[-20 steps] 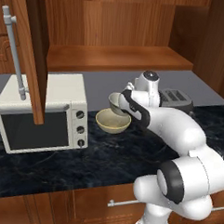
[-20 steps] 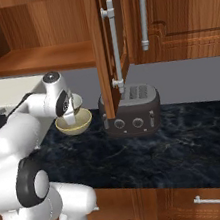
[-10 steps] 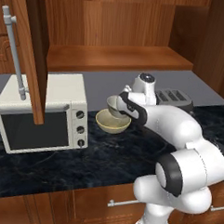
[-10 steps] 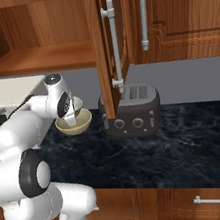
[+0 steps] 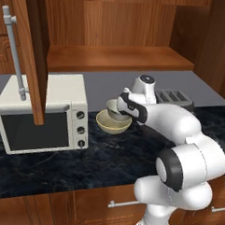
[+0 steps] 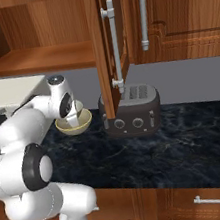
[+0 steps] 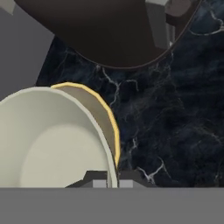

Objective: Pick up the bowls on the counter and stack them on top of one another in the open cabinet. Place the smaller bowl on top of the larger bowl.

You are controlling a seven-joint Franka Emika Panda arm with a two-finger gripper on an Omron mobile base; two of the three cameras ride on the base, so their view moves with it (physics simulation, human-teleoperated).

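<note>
Far left on the counter [image 5: 107,156], the white microwave [image 5: 42,113]; just right of it, the larger bowl [image 5: 106,125], upright on the dark marble. Held over that bowl – tilted, rim toward the base – the smaller bowl [image 5: 113,108], with the gripper [image 7: 112,180] pinching its near rim: one fingertip [image 7: 99,180] inside the wall, the other outside (clearest from the hand view, where the pale rim runs straight down between them). Right again, the toaster [image 6: 131,109], under the edge of the cabinet door [image 6: 105,47]. Best done by keeping the pinch firm and lowering the smaller bowl first – inside the yellow rim below. Then level the bowl and release it in the larger one before anything goes to the open cabinet [image 5: 117,58]; mind the hanging door on the way
</note>
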